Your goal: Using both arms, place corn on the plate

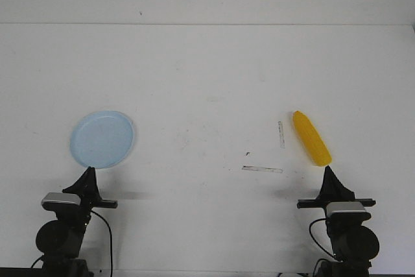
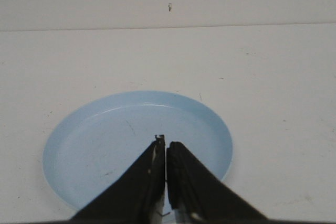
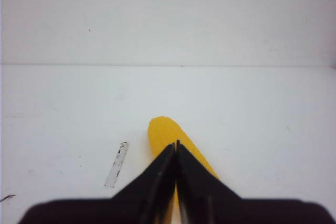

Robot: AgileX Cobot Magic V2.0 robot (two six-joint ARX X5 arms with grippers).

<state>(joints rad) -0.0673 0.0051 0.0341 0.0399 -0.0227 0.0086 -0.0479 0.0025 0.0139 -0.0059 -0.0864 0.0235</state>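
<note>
Corn (image 1: pixel 311 137) on table right, plate (image 1: pixel 102 139) left, left hand (image 1: pixel 88 170) and right hand (image 1: pixel 327 169) both pressed together

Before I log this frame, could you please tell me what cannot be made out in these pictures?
- Near end of the bright yellow tapered corn cob: right wrist view, hidden behind the right end effector.
- Near rim of the round pale-blue plate: left wrist view, covered by the left end effector.
- Arm bases: front view, cut off by the lower edge.
</note>
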